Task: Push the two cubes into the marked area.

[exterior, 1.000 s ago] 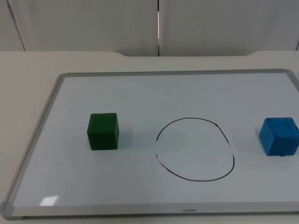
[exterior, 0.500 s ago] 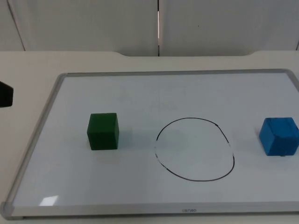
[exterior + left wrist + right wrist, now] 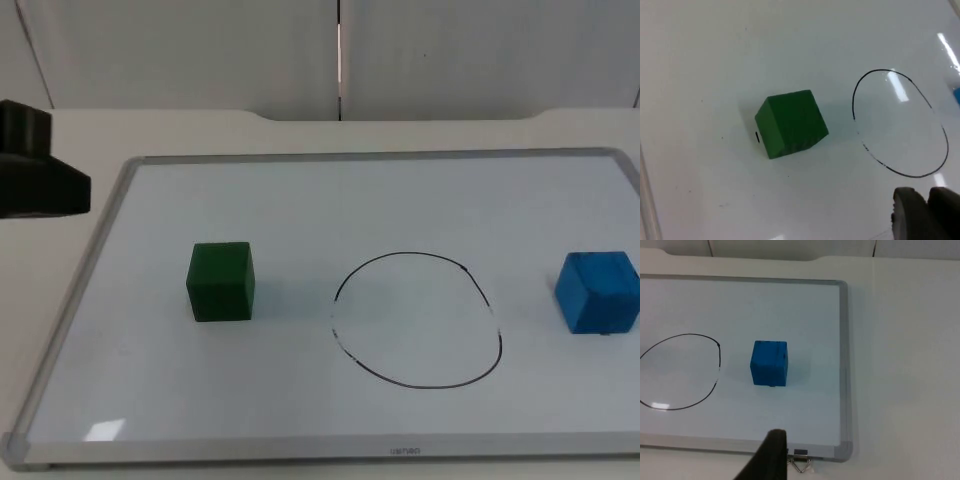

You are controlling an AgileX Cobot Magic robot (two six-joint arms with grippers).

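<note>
Top view: the left gripper has just slid in off the whiteboard's left edge, can't tell if its fingers are apart. Green cube and blue cube both sit outside the drawn circle, one on either side, so pushing hasn't started.

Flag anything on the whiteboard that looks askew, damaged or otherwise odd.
Nothing stands out. The green cube and the blue cube sit flat on the metal-framed whiteboard, one on each side of the hand-drawn black circle, both outside it. The circle's line is slightly broken at its left edge.
</note>
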